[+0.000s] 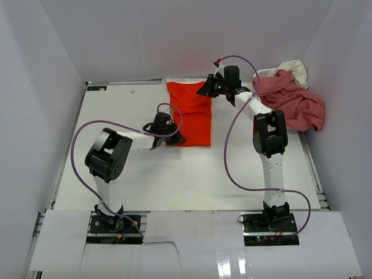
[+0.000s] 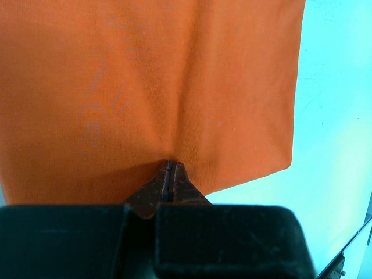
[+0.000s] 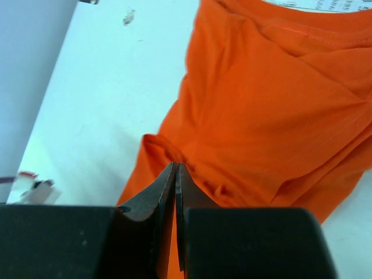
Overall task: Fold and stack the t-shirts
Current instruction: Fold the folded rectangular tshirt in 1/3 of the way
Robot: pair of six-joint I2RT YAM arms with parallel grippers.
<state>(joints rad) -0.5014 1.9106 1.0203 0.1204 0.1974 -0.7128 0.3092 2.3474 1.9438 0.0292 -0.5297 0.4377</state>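
Orange-red t-shirt [image 1: 189, 113] lay as a long narrow strip on the surface [image 1: 145, 180], centre to far side, between the two arms.

Left tool [image 2: 168, 167]: tips pressed together, pinching the near hem. Cloth puckered into the tips in the left wrist view.

Right tool [image 3: 175, 170]: tips pressed together but empty, moving above the far end. The cloth was rumpled there, with several layers overlapping.

Rose-pink t-shirt [image 1: 290, 102] and cream-white t-shirt [image 1: 293, 68] sat heaped at the far right, well apart from the orange one and not yet folded.

Judged step: end-to-end fold of the strip.

Risks:
- The left pinch looked shallow, right at the hem. A pull along the strip could slide the cloth out.
- The right tool may pick up only some layers. The rest could sag and undo the earlier folds.
- Unequal lift or pace between the arms would skew the edges.
- Dragging low would wrinkle the underside.
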